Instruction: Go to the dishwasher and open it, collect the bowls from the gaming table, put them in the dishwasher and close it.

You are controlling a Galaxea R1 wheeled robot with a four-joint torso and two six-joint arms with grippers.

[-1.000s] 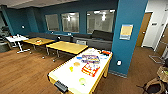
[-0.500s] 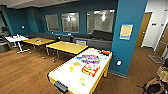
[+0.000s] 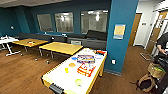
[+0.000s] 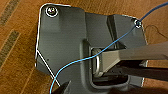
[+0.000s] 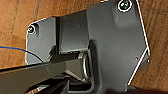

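ahead on the gaming table [image 3: 60, 75], bowls [image 3: 78, 82], jaws unseen

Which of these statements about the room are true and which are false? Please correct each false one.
1. The gaming table has a white top and a yellow rim. True.
2. The bowls are stacked on the wood floor. False: small bowls, such as the green bowl and the orange bowl, lie apart on the gaming table's top.
3. Colourful flat boxes lie on the gaming table. True.
4. The wall behind the plain yellow tables is red. False: it is dark teal, with windows.
5. A person stands at the right edge of the head view. True.
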